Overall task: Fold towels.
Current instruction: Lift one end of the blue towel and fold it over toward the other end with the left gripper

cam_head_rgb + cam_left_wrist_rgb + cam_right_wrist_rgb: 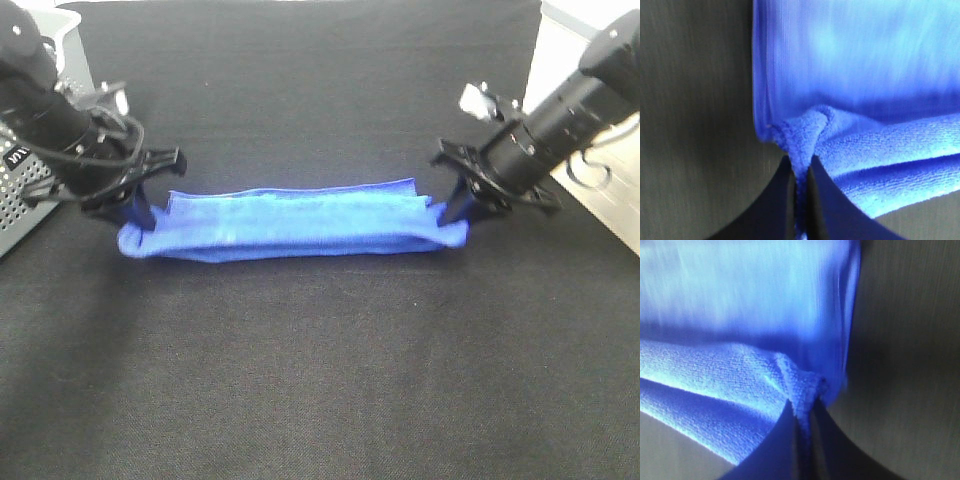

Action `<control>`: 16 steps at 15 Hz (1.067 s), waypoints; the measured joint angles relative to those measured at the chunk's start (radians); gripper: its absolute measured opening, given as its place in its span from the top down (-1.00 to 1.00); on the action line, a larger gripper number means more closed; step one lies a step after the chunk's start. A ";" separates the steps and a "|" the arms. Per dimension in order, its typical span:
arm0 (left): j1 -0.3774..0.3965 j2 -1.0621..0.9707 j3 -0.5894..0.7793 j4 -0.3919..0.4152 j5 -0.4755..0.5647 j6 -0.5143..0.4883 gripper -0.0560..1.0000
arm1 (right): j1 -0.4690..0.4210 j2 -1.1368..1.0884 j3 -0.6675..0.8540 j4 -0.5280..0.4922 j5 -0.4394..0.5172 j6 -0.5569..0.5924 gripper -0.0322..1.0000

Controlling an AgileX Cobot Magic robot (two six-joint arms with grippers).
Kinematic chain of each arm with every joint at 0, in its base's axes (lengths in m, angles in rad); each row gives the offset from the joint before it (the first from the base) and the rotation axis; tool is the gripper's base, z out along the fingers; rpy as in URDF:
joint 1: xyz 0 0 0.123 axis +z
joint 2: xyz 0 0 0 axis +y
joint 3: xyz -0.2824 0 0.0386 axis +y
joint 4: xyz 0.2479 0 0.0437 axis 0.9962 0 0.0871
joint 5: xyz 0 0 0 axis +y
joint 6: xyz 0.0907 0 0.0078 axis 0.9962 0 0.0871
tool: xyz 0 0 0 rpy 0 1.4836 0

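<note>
Blue towel [300, 228] lies on the black table [320, 390], roughly mid-table, stretched into a long narrow band running side to side between the two arms. Looks folded over lengthwise: several layered edges show along the far side, and the near edge is rounded. The upper face is paler and smooth, the ends darker. Slight sag and wrinkling along the band. Left gripper [135, 215] is at the towel's left end, right gripper [455, 210] at its right end. Left wrist view: left gripper [801, 182] is pressed together on a bunched corner of towel [850, 75], terry texture visible, cloth gathered into a ridge between the fingers [777, 205]. Right wrist view: the same, mirrored; right gripper [802, 420] pinches a puckered corner of towel [740, 305]. The far part of the towel is blurred in both wrist views.
</note>
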State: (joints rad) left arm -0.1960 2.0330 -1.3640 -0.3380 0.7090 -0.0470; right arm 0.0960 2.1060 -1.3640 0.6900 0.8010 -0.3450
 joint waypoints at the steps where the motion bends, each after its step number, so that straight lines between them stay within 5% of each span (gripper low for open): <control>1: 0.000 0.019 -0.025 0.008 -0.019 0.000 0.84 | 0.000 0.044 -0.062 -0.002 0.000 0.014 0.94; 8: 0.000 0.190 -0.189 0.048 -0.129 -0.003 0.84 | 0.000 0.204 -0.298 -0.011 -0.008 0.015 0.94; 11: 0.000 0.209 -0.195 0.041 -0.135 -0.004 0.77 | 0.000 0.236 -0.299 -0.012 -0.010 0.016 0.77; 13: 0.001 0.210 -0.196 0.034 -0.150 -0.004 0.32 | -0.001 0.240 -0.300 -0.020 -0.011 0.016 0.13; 14: 0.001 0.210 -0.196 0.035 -0.156 -0.004 -0.17 | -0.001 0.234 -0.306 -0.013 -0.009 0.016 -0.35; 16: 0.001 0.208 -0.196 0.052 -0.154 -0.004 -0.49 | -0.001 0.212 -0.307 -0.041 0.000 0.016 -0.62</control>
State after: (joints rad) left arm -0.1950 2.2410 -1.5600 -0.2860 0.5550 -0.0510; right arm 0.0950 2.3180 -1.6710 0.6490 0.8010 -0.3290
